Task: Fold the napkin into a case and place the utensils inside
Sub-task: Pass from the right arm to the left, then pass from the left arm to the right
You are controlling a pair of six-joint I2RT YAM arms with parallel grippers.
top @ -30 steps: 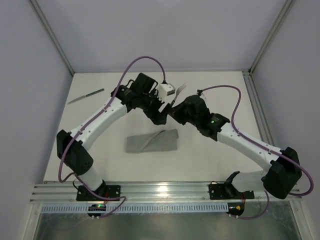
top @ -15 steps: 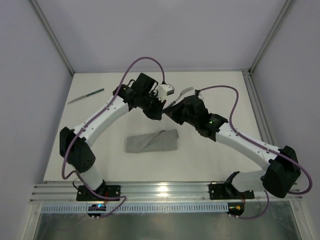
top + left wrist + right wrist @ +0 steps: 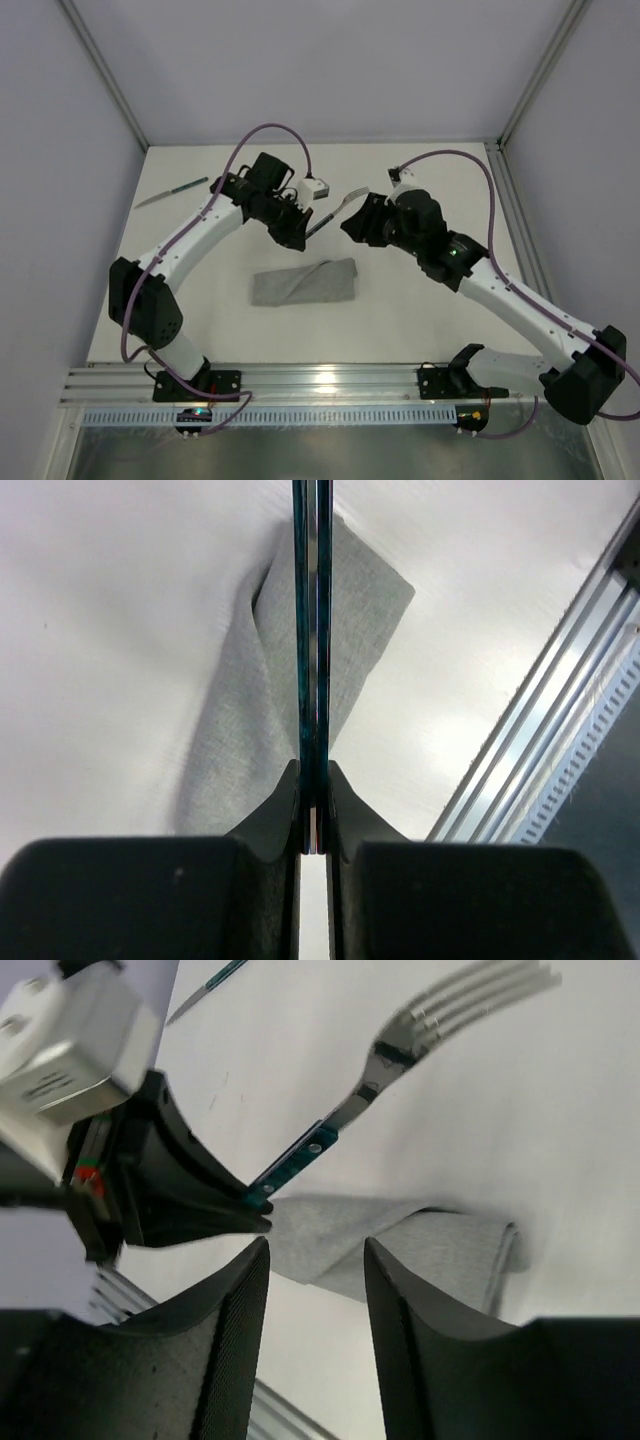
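The fork [image 3: 340, 206], with a teal handle and silver tines, hangs in the air above the table, its tines pointing up and right. My left gripper [image 3: 303, 235] is shut on the handle end, and the handle [image 3: 310, 630] runs edge-on out from between its jaws [image 3: 313, 780]. My right gripper [image 3: 352, 224] stands open just right of the fork, with nothing between its fingers [image 3: 315, 1250]. The grey napkin [image 3: 305, 282] lies folded into a narrow strip below both grippers. The knife [image 3: 172, 192] lies at the far left of the table.
Metal rails [image 3: 320, 382] run along the table's near edge. Frame posts [image 3: 525, 90] and walls bound the table at back and sides. The left wrist's white camera block [image 3: 316, 189] sits close to the fork.
The left gripper shut on the fork's handle. The right gripper then opened, let go of the fork and drew back to the right. The left arm shifted slightly left with the fork.
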